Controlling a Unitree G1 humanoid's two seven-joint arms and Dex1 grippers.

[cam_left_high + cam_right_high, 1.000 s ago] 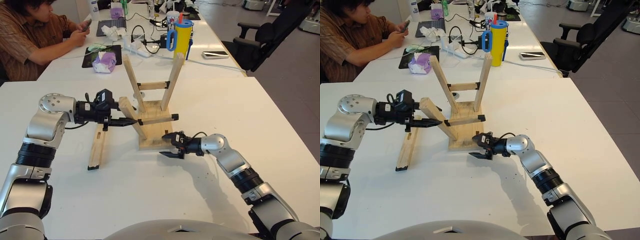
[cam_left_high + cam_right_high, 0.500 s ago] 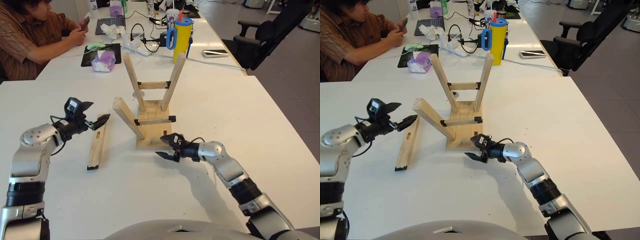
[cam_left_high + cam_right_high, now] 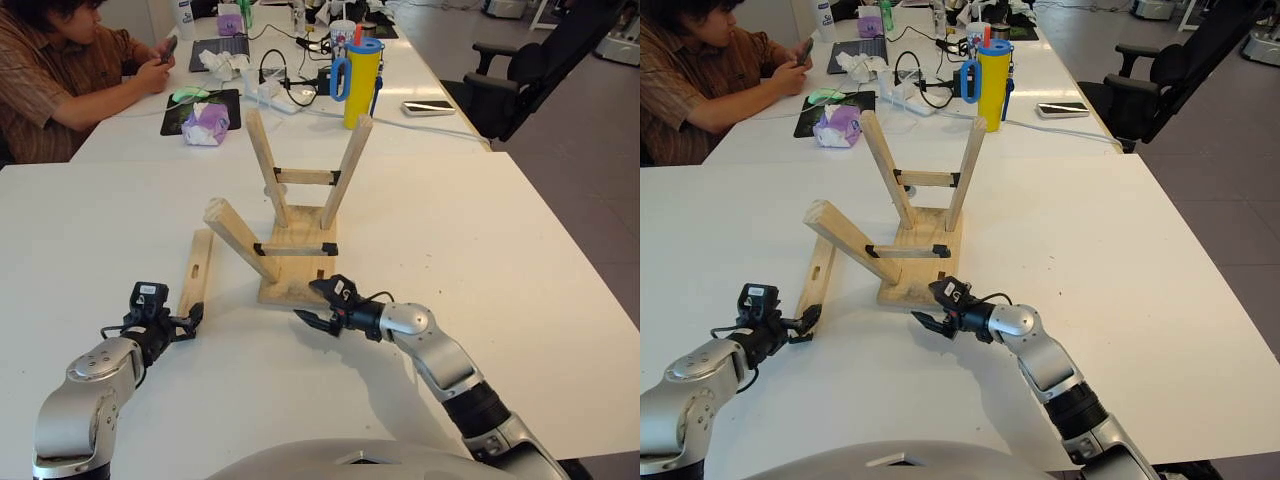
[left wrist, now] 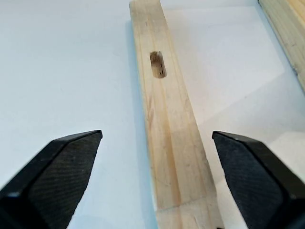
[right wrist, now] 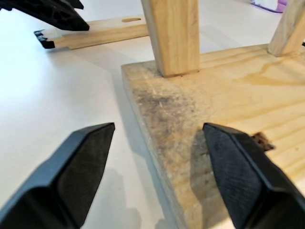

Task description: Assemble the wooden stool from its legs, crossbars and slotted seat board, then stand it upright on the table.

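Seat board (image 5: 228, 109) corner (scuffed grey)

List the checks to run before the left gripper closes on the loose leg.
1. Left gripper open: ok, lined up on the leg's near end.
2. Loose leg lying flat on the table, apart from the seat board: ok.
3. Leg's slot facing up: ok.
4. Right gripper steadying the seat board: not ok, open at its near corner, gripping nothing.
5. Leaning leg fully seated in the board: cannot tell.
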